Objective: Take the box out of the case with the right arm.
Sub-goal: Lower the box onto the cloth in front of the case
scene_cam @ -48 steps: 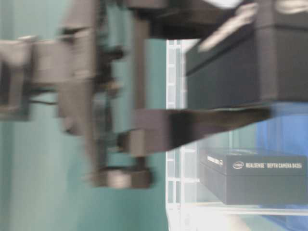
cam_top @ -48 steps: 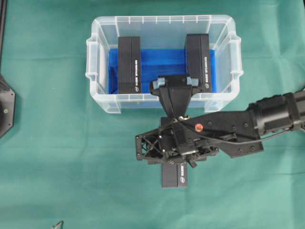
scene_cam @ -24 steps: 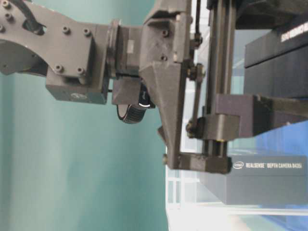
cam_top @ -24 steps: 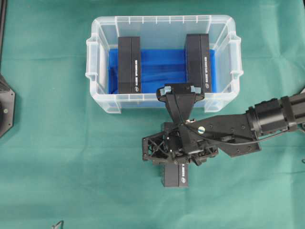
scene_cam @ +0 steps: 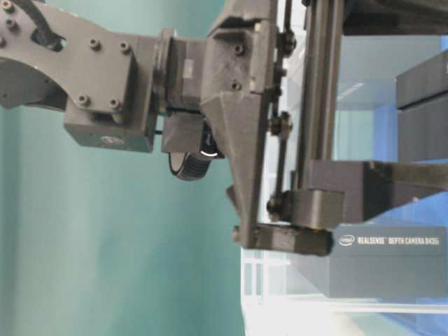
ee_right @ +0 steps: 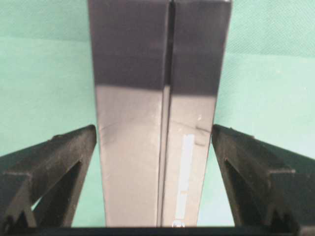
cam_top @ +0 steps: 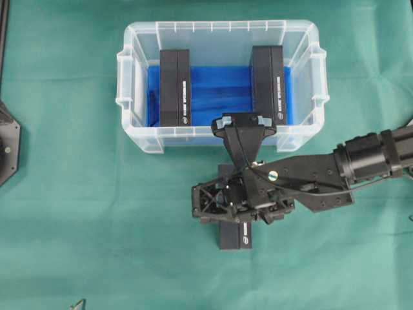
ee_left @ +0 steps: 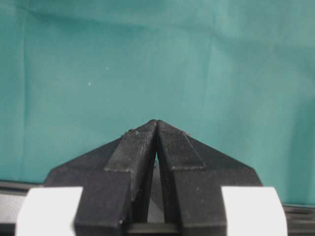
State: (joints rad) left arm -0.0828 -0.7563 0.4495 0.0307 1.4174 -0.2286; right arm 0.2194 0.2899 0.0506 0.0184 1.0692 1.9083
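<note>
Box out: a black RealSense camera box [cam_top: 236, 236] lies flat on the green table [cam_top: 77, 213], outside the case [cam_top: 132, 123] and just beside its wall facing the table's front edge.
Case: the clear tub with blue floor holds two more black boxes [cam_top: 175, 88], one at each end, well apart.
Right pincer [ee_right: 156, 162]: open; in the wrist view a sliver of green shows between each finger and the box's sides, so it grips nothing.
Left pincer [ee_left: 156, 147]: closed on nothing, over bare cloth away from the work.
Step in hand, as I judge it: release and retreat.
Doing it well: lift straight up with the fingers kept wide, so neither pad drags the box or tips it.
Risk: swinging sideways before clearing the box top, or clipping the case rim close behind.
</note>
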